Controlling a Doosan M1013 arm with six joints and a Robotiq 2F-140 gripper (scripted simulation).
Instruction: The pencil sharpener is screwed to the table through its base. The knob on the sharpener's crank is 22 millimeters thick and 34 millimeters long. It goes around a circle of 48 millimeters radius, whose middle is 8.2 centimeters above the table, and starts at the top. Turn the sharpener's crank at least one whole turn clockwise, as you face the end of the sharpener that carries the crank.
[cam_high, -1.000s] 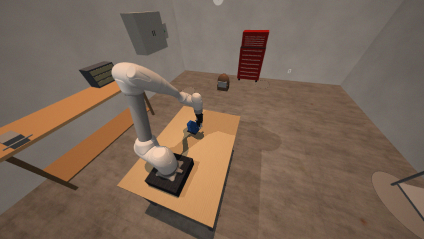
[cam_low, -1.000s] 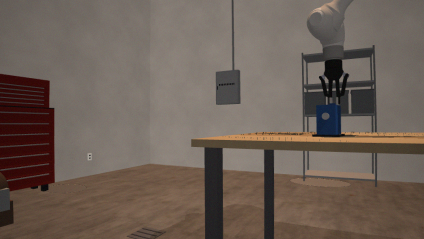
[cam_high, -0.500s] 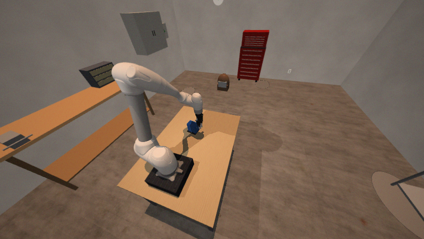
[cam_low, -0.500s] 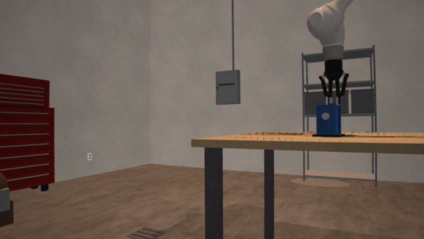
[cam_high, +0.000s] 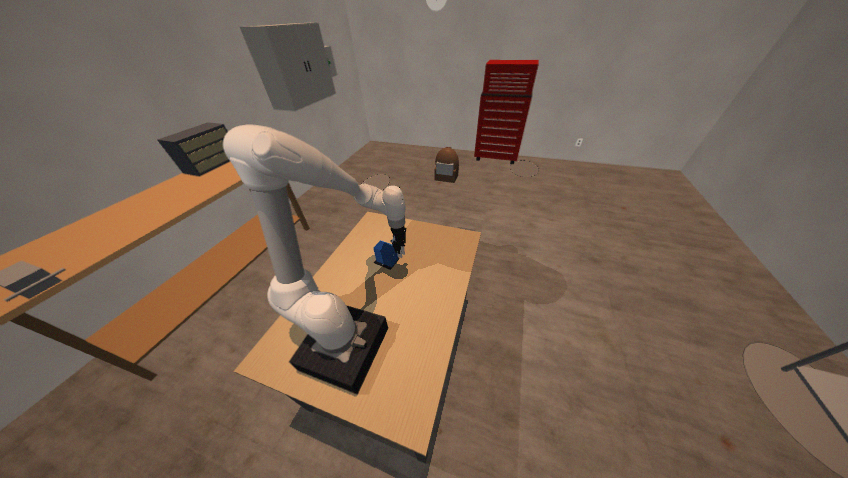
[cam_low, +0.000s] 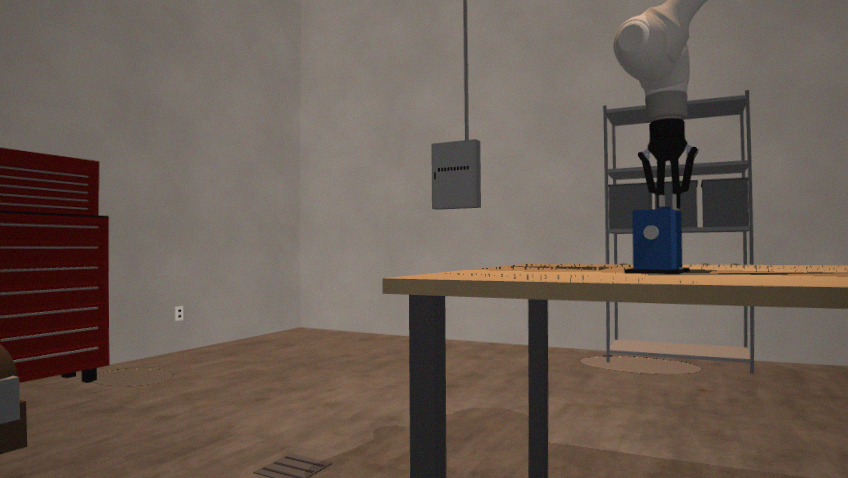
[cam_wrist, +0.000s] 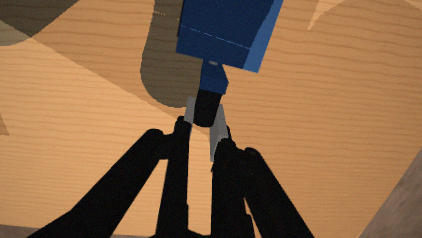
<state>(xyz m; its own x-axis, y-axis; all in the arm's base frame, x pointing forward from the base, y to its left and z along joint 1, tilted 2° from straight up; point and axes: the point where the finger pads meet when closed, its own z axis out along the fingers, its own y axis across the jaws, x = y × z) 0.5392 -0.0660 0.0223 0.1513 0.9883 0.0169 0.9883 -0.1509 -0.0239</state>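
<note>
Top view: the sharpener (cam_high: 384, 252) sits mid-table, at 1 o'clock from the arm's base.

Exterior view: the gripper (cam_low: 668, 191) hangs above it.

Wrist view: the fingers, nearly closed, pinch the black knob (cam_wrist: 206, 106) near its tip; an off-circle sweep could make it slip out.

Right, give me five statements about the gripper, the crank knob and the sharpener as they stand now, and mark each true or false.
1. The gripper is shut on the black crank knob. True.
2. The pencil sharpener is red. False: it is blue.
3. The sharpener lies tipped on its side. False: it stands upright on the table.
4. The gripper reaches the knob from above. True.
5. The fingers stand wide apart, clear of the knob. False: the pads flank it closely.
</note>
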